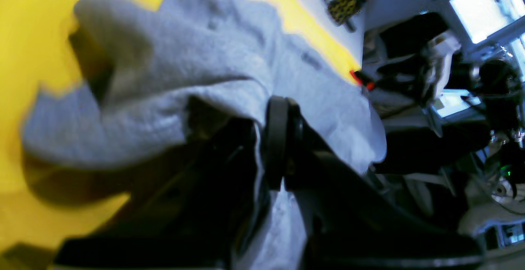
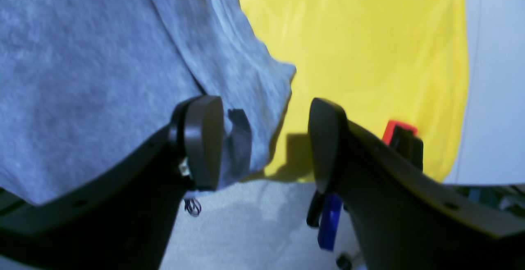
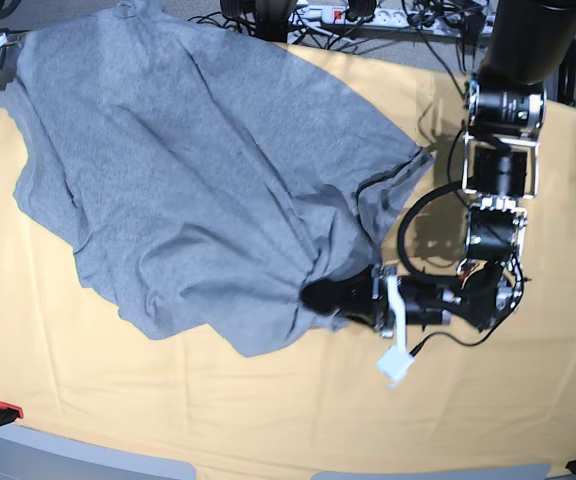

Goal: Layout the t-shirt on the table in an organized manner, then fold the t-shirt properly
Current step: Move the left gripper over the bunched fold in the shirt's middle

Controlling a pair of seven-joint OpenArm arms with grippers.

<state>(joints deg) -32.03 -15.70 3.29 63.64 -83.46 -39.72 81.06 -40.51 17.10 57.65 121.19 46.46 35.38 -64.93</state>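
We are pinching the t-shirt (image 3: 188,170) with our left pincer (image 3: 320,297), low and right of centre in the base view, its jaws pressed together on a bunched edge of grey cloth. In the left wrist view that pincer (image 1: 281,143) is sitting at the middle of the frame with fabric (image 1: 197,69) caught between the closed pads and gathered into a thick roll toward the upper left. We judge this grip is there to pull that edge outward and flatten the heap, since the laying-out step is plainly not finished.

Our right pincer (image 2: 266,147) is standing wide, with nothing between its jaws. In the right wrist view one pad (image 2: 203,138) is lying over the grey cloth (image 2: 94,69) and the other over bare yellow counter (image 2: 361,48), so the shirt's edge is falling in the gap. We take it that this pincer is lined up to seize that edge, though whether the pad is touching the cloth we cannot tell. In the base view this arm is barely showing at the upper left corner.

Farther off, the shirt is spreading crumpled across the upper left and middle of the counter (image 3: 528,400), plain grey face up with no lettering showing. Its long axis is running diagonally from the upper left corner of the base view down toward the left pincer. Which end is collar and which is hem we cannot make out.
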